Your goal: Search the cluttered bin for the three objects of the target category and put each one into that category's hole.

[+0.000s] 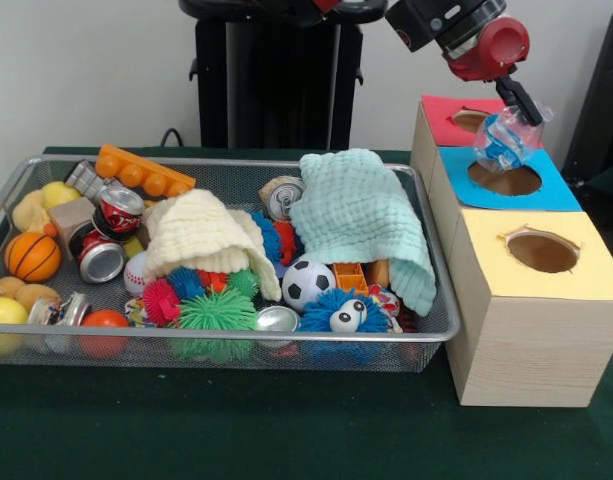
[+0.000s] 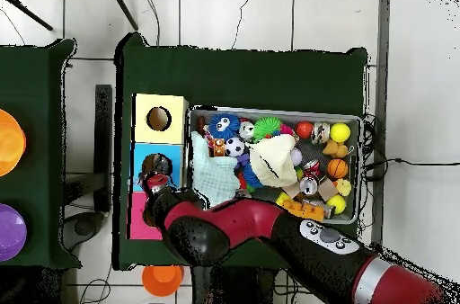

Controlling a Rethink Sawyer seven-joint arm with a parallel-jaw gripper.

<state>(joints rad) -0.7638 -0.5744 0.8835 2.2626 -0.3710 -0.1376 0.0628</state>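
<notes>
one clear bottle (image 1: 506, 140) with a blue label hangs grasped in the gripper (image 1: 521, 108), just above the blue-surround hole (image 1: 504, 179). three holes top the wooden box (image 1: 526, 340) at one end of the green desk (image 1: 236, 430): red, blue, yellow. the wire bin (image 1: 216, 352) beside it holds two cloths, several soda cans and balls. label writing unreadable.

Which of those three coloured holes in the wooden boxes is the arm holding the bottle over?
The blue-surround hole, the middle one. The gripper holds a see-through bottle right above it, while the red hole behind and yellow hole in front have nothing over them.
</notes>
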